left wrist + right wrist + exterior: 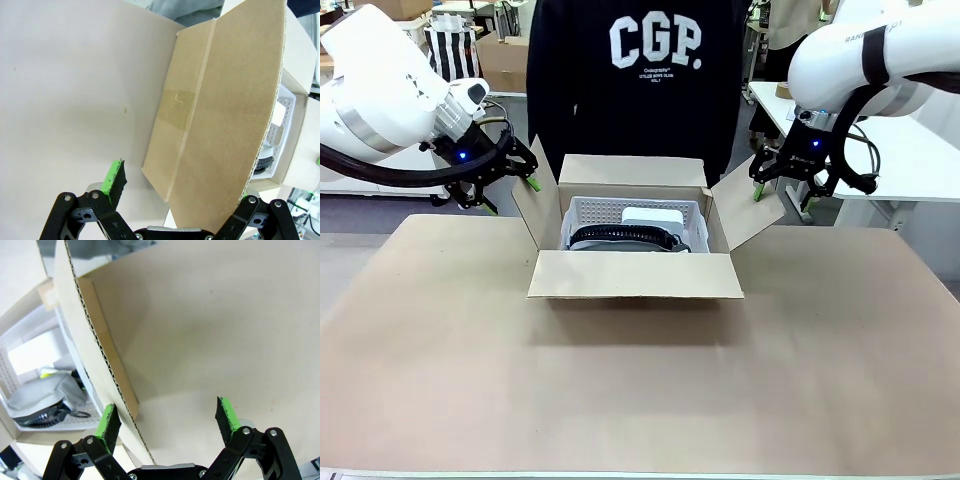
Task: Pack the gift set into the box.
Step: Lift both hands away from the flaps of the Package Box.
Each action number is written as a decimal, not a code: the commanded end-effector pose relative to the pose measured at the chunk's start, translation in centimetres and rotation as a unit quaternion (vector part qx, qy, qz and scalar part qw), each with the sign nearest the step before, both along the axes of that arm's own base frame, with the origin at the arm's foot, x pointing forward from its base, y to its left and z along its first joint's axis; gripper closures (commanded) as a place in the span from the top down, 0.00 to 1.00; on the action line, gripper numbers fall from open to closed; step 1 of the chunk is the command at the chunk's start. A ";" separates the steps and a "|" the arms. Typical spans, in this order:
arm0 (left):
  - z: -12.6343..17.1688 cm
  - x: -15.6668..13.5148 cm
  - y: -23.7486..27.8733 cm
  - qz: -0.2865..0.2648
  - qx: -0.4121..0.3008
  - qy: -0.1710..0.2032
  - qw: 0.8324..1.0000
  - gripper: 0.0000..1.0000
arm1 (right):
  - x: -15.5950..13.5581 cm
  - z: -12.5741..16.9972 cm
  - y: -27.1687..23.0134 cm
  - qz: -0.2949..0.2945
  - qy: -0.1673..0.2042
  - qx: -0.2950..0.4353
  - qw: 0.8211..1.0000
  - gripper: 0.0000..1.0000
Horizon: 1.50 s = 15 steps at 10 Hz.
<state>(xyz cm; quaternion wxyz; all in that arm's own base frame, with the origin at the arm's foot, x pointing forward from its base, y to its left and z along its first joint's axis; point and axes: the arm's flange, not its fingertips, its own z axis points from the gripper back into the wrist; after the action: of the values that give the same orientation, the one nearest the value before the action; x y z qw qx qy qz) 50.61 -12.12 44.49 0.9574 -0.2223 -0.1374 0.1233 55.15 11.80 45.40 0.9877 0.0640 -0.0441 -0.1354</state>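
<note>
The box (635,275) stands at mid-table with its four flaps open. Inside sits the gift set: a white perforated basket (582,212) holding a black strapped item (620,238) and a white pack (653,218). My left gripper (515,190) is open at the box's left flap (535,205). In the left wrist view that flap (225,110) runs between the gripper's (177,175) fingers and hides the right one. My right gripper (782,192) is open at the right flap (748,215). In the right wrist view the flap's edge (95,340) passes just inside its (166,417) left pad (107,422).
A person in a black sweatshirt (640,70) stands right behind the box. The brown table cover (640,380) stretches bare in front of it. A white table (920,160) stands at the right, and other cartons (505,60) sit at the back left.
</note>
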 end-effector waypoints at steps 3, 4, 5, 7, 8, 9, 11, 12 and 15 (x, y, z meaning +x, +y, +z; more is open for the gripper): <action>0.0 -0.1 0.1 0.005 0.006 -0.002 1.000 1.00 | 0.2 0.4 0.4 -0.010 0.002 -0.007 1.000 1.00; 0.0 -0.1 0.1 0.005 0.006 -0.002 1.000 1.00 | 0.2 0.4 0.4 -0.010 0.002 -0.007 1.000 1.00; 0.0 -0.1 0.1 0.005 0.006 -0.002 1.000 1.00 | 0.2 0.4 0.4 -0.010 0.002 -0.007 1.000 1.00; 0.0 -0.1 0.1 0.005 0.006 -0.002 1.000 1.00 | 0.2 0.4 0.4 -0.010 0.002 -0.007 1.000 1.00; 0.0 -0.1 0.1 0.005 0.006 -0.002 1.000 1.00 | 0.2 0.4 0.4 -0.010 0.002 -0.007 1.000 1.00; 0.0 0.0 0.0 0.000 0.000 0.000 1.000 1.00 | 0.0 0.0 0.0 0.000 0.000 0.000 1.000 1.00; 4.1 -3.0 3.2 -0.118 -0.216 -0.019 0.969 1.00 | -2.9 5.1 -3.0 0.073 -0.047 0.238 0.967 1.00; 5.5 -4.1 5.0 -0.170 -0.306 -0.031 0.936 1.00 | -4.0 6.9 -5.0 0.040 -0.054 0.300 0.952 1.00; 7.4 -8.3 9.5 -0.161 -0.477 -0.109 0.857 1.00 | -9.9 10.7 -10.8 0.075 -0.064 0.508 0.856 1.00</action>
<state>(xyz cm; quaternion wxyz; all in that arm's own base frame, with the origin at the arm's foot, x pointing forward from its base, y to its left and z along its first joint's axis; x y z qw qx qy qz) 43.40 -4.30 55.15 0.7678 -0.6187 -0.1659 -0.0121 47.65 3.02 58.43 0.8665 0.4857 -0.0753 -0.0866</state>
